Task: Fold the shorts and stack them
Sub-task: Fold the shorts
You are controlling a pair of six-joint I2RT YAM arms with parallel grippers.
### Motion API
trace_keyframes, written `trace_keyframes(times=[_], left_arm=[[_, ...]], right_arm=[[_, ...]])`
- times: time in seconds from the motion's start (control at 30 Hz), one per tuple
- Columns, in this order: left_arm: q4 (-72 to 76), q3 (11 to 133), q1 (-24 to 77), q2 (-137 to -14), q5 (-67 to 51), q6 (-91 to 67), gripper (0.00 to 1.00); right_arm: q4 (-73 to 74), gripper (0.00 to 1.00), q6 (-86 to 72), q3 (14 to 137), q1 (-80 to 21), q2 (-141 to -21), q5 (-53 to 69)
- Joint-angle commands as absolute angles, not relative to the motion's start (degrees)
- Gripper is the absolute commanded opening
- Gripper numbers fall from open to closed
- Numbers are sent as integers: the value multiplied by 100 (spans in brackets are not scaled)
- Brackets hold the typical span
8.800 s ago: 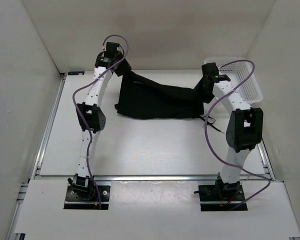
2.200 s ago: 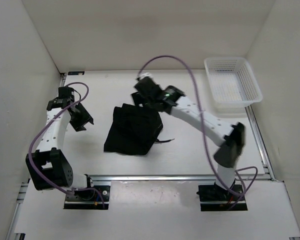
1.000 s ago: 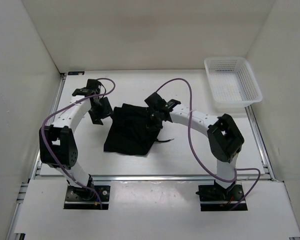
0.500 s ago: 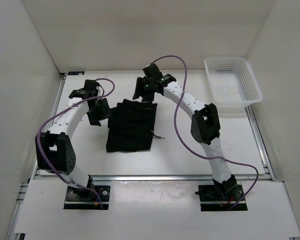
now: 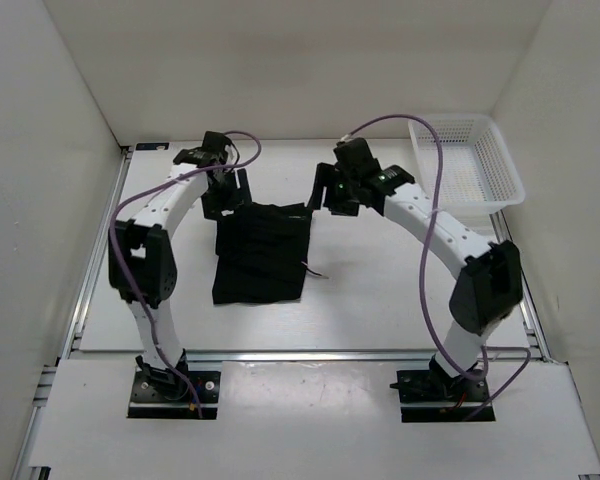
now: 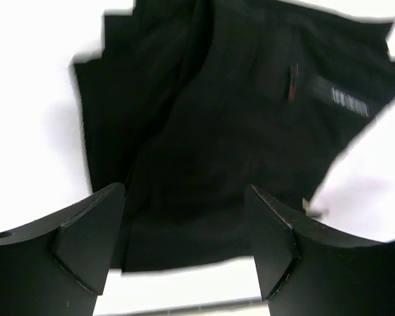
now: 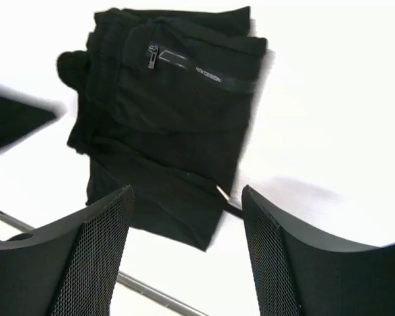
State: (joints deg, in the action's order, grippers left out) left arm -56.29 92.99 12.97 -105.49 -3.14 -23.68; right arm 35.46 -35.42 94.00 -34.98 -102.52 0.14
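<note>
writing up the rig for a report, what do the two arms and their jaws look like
Both the left arm and right arm have white links with chunky black joints. A purple cable loops loosely along each one. The jaws are matte black, wedge-shaped pairs; the right ones show a fine mesh-like texture on their inner faces, the left ones look plain.
</note>
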Motion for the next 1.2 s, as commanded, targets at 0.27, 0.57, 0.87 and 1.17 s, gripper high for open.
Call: trace_keyframes(times=[0.27,0.57,0.87,1.17], left_arm=[[-6170,11671,1591,-12981,-43,-2347,80],[-6117,11558,1714,-12675,-264,-2408,28],[-6302,11058,1609,-11559,-316,-2531,10],[-6117,9467,959,-10336,-748,-2821,10]], right_arm=[[3664,71,-3428,7243,-3086,-8509,-378],[3771,71,-3366,7163,-2848,-8191,-536],[3823,71,-3366,7058,-2795,-8034,-589],[3876,71,-3313,6900,-2795,-7796,-756]])
